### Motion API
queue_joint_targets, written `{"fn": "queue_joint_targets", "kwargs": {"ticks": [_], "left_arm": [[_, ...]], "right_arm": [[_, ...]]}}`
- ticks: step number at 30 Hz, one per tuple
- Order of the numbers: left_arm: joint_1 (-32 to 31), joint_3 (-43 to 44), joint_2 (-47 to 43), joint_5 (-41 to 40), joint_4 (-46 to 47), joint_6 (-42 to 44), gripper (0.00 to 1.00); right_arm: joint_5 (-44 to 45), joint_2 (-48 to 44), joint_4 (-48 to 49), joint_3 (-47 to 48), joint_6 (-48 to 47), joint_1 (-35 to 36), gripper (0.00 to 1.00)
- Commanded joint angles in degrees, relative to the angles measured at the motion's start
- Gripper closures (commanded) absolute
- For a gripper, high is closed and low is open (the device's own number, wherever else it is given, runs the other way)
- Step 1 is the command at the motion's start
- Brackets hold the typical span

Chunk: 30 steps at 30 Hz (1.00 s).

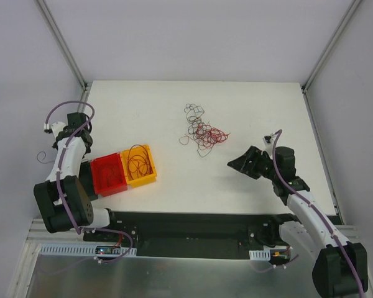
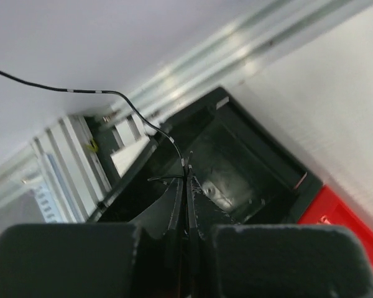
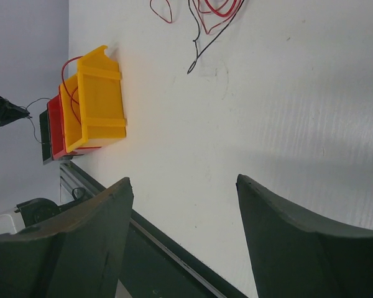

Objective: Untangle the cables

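A tangle of thin red and black cables (image 1: 202, 131) lies on the white table behind its centre; its near end shows at the top of the right wrist view (image 3: 205, 15). More red cables (image 1: 138, 160) lie in the yellow bin (image 1: 150, 177). My left gripper (image 1: 81, 133) hangs at the table's left edge, shut on one thin black cable (image 2: 121, 99) that trails up and away from the fingertips (image 2: 176, 186); it sits above a black bin (image 2: 248, 164). My right gripper (image 1: 239, 162) is open and empty, low over bare table to the right of and nearer than the tangle (image 3: 183, 180).
A red bin (image 1: 109, 174) stands between the yellow bin and the black bin (image 3: 45, 136), at the front left. A black strip (image 1: 193, 226) and metal rail run along the near edge. Frame posts stand at the back corners.
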Motion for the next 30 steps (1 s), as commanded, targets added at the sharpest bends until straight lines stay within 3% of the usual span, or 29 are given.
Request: {"fn": "queue_joint_targets", "kwargs": {"ticks": [1,4,15,24,28,29,30], "left_arm": [[0.1,-3.0,-0.6,7.0,-6.0,-12.1,1.00],[0.1,-4.3,-0.8,16.5,-9.0,-16.7,1.00],[1.0,-9.3,5.8,37.7,-0.3,-11.6,1.00],[1.3,-11.7,4.1,37.3,0.9,-12.0,1.00],[2.2,-12.6,4.6,37.0,0.6,-12.1,1.00],[2.2,-12.4,3.6,36.5,0.5,-12.0,0.99],[2.2,-12.0,2.2,35.9,0.3,-11.7,0.90]], "right_arm": [[-1.3,-1.0,1.8,2.2,0.0,0.8,0.30],[-1.4,-1.4,1.8,2.0,0.2,0.9,0.30],[-1.4,-2.4,0.5,2.1,0.7,0.7,0.30],[-0.9,0.3,-0.3,2.3,-1.5,1.2,0.30],[-0.5,4.3,0.5,4.4,-3.1,5.0,0.30],[-0.3,5.6,0.5,5.3,-3.4,6.4,0.30],[-0.2,6.8,0.4,5.9,-3.6,7.5,0.30]]}}
